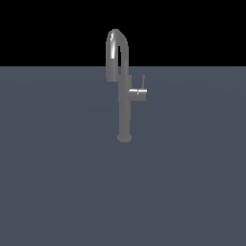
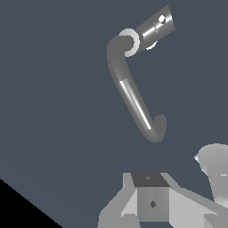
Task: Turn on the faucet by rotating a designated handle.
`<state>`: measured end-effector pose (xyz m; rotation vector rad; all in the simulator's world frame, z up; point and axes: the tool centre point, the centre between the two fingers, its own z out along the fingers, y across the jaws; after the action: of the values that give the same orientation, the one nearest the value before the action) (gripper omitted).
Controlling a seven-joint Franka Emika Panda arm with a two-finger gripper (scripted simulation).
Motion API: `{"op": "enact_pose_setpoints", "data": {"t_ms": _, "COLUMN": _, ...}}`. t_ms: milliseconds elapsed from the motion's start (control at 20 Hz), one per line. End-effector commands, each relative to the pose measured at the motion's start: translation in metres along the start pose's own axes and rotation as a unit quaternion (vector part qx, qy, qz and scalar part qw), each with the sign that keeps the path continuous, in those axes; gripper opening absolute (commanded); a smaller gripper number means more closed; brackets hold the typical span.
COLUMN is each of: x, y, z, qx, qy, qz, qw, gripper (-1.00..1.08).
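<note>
We see the grey floor (image 1: 57,182), with the faucet (image 1: 125,110) upright on it, and its thin handle (image 1: 142,82) pointing up on the exterior view's right. Our gripper (image 2: 151,202) looks down on the spout from above, touching nothing; we cannot tell the jaw opening.

The faucet (image 1: 124,105) stands upright; the handle (image 1: 142,86) juts from its column toward the exterior view's right.

Grey metal faucet (image 1: 124,103) with bright glints – its handle (image 1: 142,82) grey too – on a slate-blue floor (image 1: 57,182)
</note>
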<state>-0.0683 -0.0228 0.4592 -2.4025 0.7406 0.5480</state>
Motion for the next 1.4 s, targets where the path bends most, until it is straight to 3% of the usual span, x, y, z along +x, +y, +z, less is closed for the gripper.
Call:
{"op": "enact_pose_setpoints", "data": {"t_ms": 0, "x": 0.017, "y": -0.002, "z": 0.001, "qx": 0.023, "qy": -0.021, "qz": 0.025, "qw": 0.9992, "gripper": -1.00}}
{"op": "enact_pose_setpoints", "data": {"t_ms": 350, "x": 0.066, "y": -0.003, "z": 0.007, "qx": 0.091, "qy": -0.083, "qz": 0.099, "qw": 0.9875, "gripper": -1.00}}
{"op": "enact_pose_setpoints", "data": {"t_ms": 700, "x": 0.115, "y": 0.003, "z": 0.019, "qx": 0.159, "qy": -0.146, "qz": 0.173, "qw": 0.9609, "gripper": -1.00}}
{"op": "enact_pose_setpoints", "data": {"t_ms": 1000, "x": 0.156, "y": 0.012, "z": 0.037, "qx": 0.219, "qy": -0.201, "qz": 0.239, "qw": 0.9243, "gripper": -1.00}}
{"op": "enact_pose_setpoints", "data": {"t_ms": 1350, "x": 0.197, "y": 0.025, "z": 0.066, "qx": 0.284, "qy": -0.261, "qz": 0.312, "qw": 0.8683, "gripper": -1.00}}
